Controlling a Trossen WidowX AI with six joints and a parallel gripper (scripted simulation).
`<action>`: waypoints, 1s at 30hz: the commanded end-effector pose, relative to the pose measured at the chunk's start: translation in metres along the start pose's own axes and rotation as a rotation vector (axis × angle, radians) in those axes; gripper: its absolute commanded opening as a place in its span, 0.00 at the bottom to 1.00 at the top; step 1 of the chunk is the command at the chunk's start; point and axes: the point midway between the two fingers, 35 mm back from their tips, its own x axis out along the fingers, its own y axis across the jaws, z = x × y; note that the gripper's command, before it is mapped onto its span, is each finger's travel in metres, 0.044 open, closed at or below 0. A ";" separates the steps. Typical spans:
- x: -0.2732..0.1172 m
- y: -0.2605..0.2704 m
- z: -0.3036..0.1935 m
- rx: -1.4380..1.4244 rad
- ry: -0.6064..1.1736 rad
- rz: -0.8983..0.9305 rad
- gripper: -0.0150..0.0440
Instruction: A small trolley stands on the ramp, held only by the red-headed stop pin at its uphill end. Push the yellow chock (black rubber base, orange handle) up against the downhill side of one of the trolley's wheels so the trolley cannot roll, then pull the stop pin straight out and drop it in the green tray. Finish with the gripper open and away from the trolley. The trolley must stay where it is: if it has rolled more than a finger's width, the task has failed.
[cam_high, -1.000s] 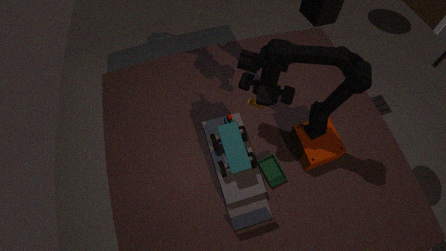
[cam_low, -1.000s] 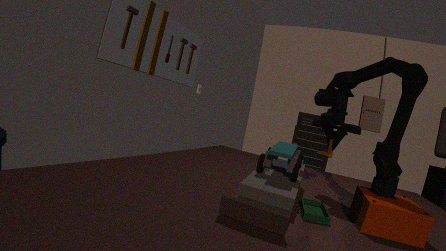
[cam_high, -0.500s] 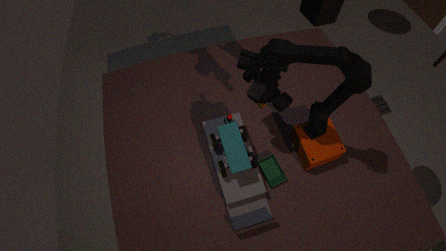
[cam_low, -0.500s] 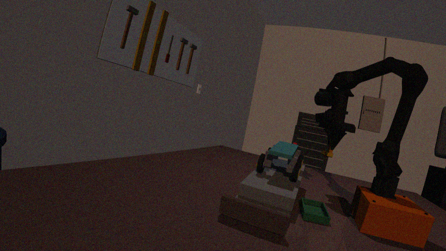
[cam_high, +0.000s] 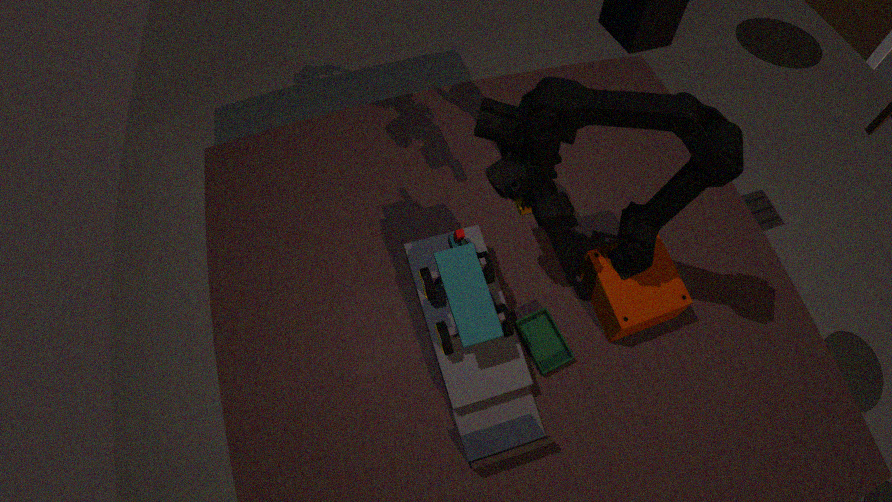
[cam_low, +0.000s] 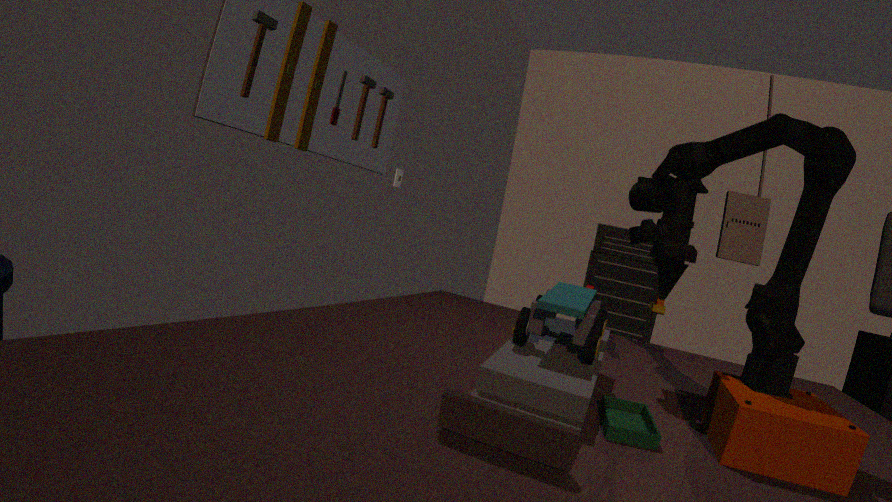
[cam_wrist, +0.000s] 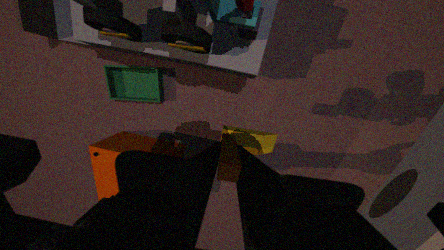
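My gripper (cam_wrist: 227, 147) is shut on the orange handle of the yellow chock (cam_high: 524, 207) (cam_low: 658, 306) (cam_wrist: 262, 141). It holds the chock in the air, beyond the ramp's uphill end and toward the arm's side. The teal-topped trolley (cam_high: 468, 293) (cam_low: 566, 299) stands on the grey ramp (cam_high: 490, 383) (cam_low: 530, 371) (cam_wrist: 235, 64). The red-headed stop pin (cam_high: 460, 234) (cam_low: 589, 287) (cam_wrist: 245, 6) stands at the trolley's uphill end. The green tray (cam_high: 544, 342) (cam_low: 630, 423) (cam_wrist: 135, 84) lies beside the ramp. The chock's black base cannot be made out.
The orange arm base (cam_high: 649, 299) (cam_low: 780, 430) (cam_wrist: 104, 170) stands beyond the tray from the ramp. The tray lies between the ramp's side and that base. A tool board and a grey cabinet are in the background of the exterior view.
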 end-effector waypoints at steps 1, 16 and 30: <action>0.000 0.001 0.000 0.022 0.001 0.003 0.25; 0.006 0.051 0.016 0.048 -0.001 0.008 0.25; 0.010 0.097 0.031 0.048 -0.002 0.013 0.25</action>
